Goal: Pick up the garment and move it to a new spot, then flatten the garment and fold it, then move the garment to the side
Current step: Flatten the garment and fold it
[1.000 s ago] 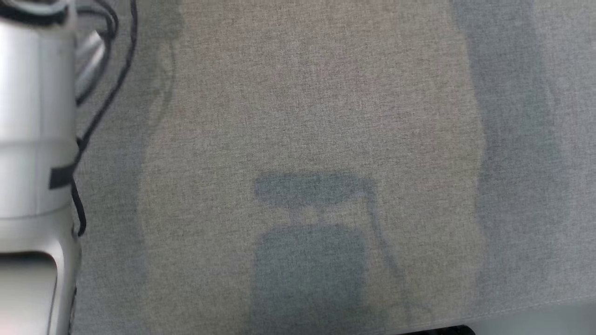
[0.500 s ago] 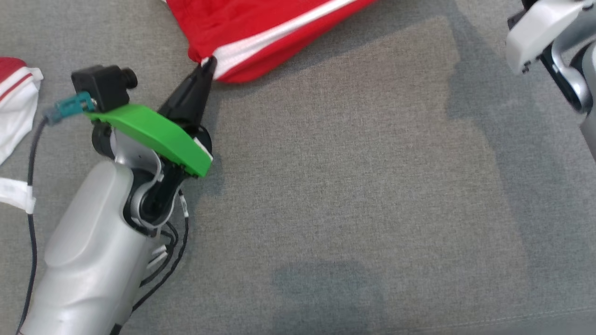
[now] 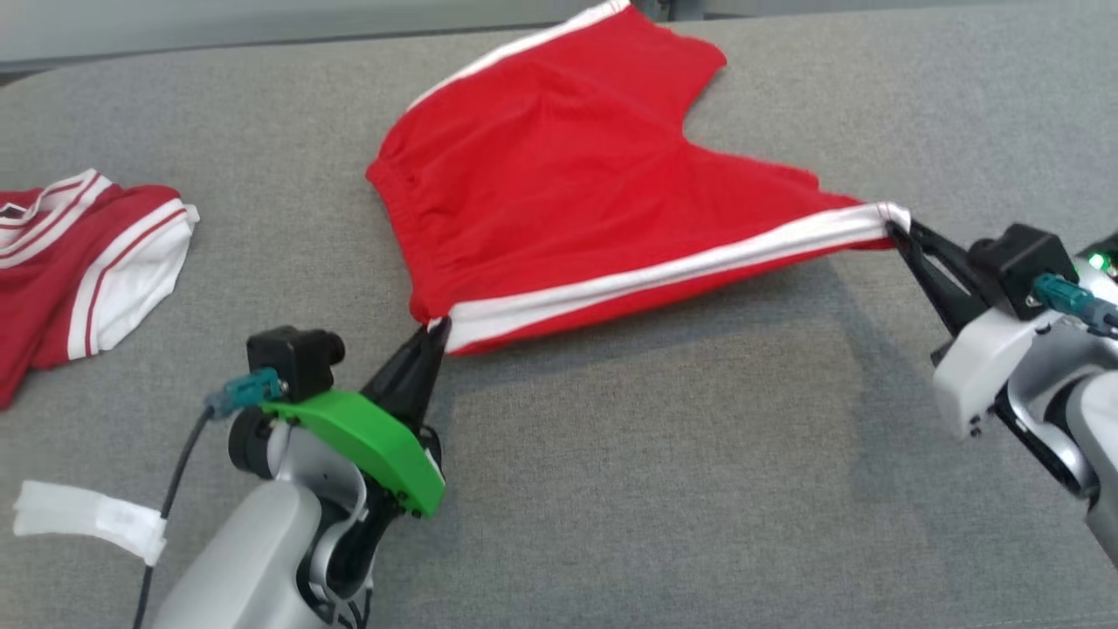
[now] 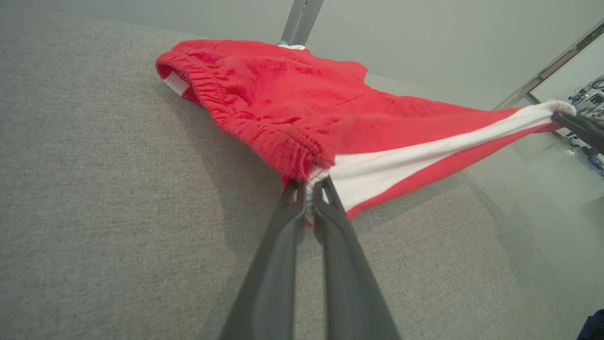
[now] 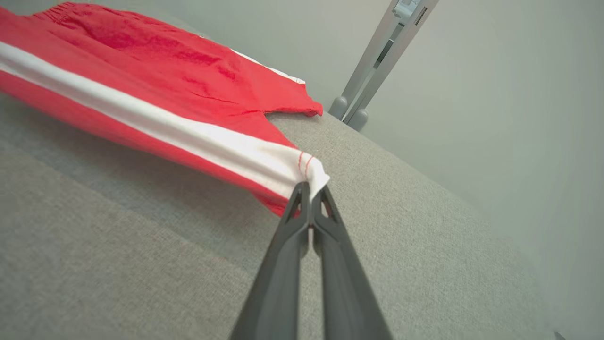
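Observation:
The garment [image 3: 576, 183] is a pair of red shorts with a white side stripe, spread over the grey surface. Its near edge is lifted and stretched taut between my two grippers. My left gripper [image 3: 437, 328] is shut on the waistband corner at the stripe's left end; in the left wrist view that gripper [image 4: 309, 186] pinches the garment [image 4: 302, 108] where red elastic meets white. My right gripper [image 3: 893, 229] is shut on the hem corner at the stripe's right end, and in the right wrist view the gripper [image 5: 309, 189] clamps the white corner of the garment [image 5: 141, 85].
A second garment [image 3: 79, 253], dark red with white trim, lies crumpled at the left edge. A white strip [image 3: 87, 517] lies by my left arm. The grey fabric surface [image 3: 681, 489] stretches wide in front. A metal stand [image 5: 373, 61] rises beyond the far edge.
The head camera has tilted up from the bare surface, bringing the whole garment and both grippers into the picture. Both grippers stay shut on their corners.

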